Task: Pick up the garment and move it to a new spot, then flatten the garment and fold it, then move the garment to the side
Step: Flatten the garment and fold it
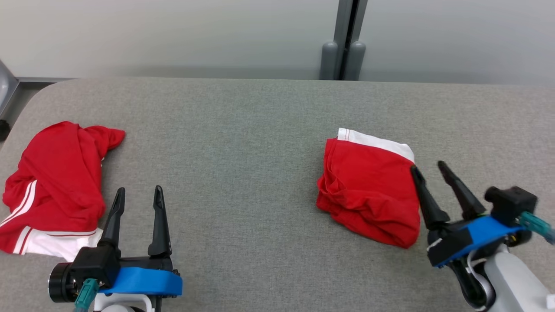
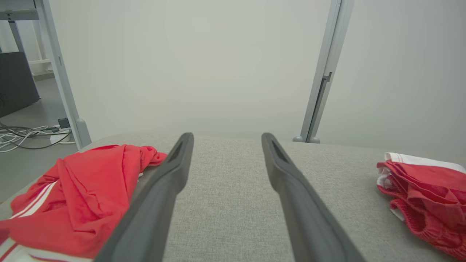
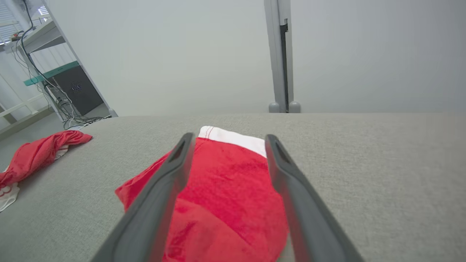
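A folded red garment with a white band along its far edge lies at the right of the grey table. My right gripper stands open at that garment's right edge, its left finger well above the cloth. In the right wrist view the folded garment lies under and between the two fingers. A second red garment with white stripes lies crumpled at the table's left. My left gripper is open beside it, over bare table, holding nothing.
A grey post stands behind the table against a pale wall. The table's rounded left corner is near the crumpled garment. In the left wrist view, cables lie on the floor off the table's left side.
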Controlling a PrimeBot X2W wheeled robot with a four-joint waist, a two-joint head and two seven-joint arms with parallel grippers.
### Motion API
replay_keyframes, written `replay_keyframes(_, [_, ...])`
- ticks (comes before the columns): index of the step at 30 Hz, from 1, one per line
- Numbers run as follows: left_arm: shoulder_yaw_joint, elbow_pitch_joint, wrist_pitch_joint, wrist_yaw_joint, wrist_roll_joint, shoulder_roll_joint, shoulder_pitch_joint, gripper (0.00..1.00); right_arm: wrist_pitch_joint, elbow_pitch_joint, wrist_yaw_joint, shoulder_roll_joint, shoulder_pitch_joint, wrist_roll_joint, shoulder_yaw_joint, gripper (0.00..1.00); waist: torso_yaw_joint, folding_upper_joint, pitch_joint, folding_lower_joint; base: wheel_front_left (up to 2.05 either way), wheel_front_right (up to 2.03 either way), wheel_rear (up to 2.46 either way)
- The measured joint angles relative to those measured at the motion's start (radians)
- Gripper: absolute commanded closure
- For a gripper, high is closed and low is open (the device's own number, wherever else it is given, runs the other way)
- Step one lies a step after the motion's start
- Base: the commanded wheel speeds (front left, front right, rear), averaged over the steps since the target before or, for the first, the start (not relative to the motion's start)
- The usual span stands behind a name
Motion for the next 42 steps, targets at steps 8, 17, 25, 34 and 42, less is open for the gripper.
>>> replay_keyframes(8, [0.003,0.003,0.0,-0.007,0.022,0.0,0.014,0.0,0.0,-0.141,0.0,0.054,0.153,-0.131,-0.181,0.0,-0.035,0.0,-0.035,0.0,0.0,0.0,0.0])
replay_keyframes(17, [0.006,0.006,0.0,-0.01,0.054,0.0,0.043,0.0,0.0,-0.25,0.0,0.145,0.287,-0.242,-0.284,0.0,-0.067,-0.0001,-0.083,-0.0001,0.0,0.0,0.0])
replay_keyframes(25, [0.005,0.024,0.0,0.0,0.099,0.007,0.082,0.0,0.0,-0.291,0.0,0.206,0.371,-0.296,-0.313,0.0,-0.084,-0.0001,-0.118,-0.0001,0.0,0.0,0.0])
replay_keyframes(34, [0.011,0.038,0.0,0.014,0.107,0.018,0.107,0.0,0.0,-0.281,0.0,0.238,0.417,-0.347,-0.328,0.0,-0.077,0.0,-0.129,-0.0001,0.0,0.0,0.0])
replay_keyframes(42, [0.011,0.049,0.0,0.021,0.107,0.019,0.107,0.0,0.0,-0.275,0.0,0.246,0.417,-0.363,-0.331,0.0,-0.068,-0.0001,-0.12,0.0,0.0,0.0,0.0])
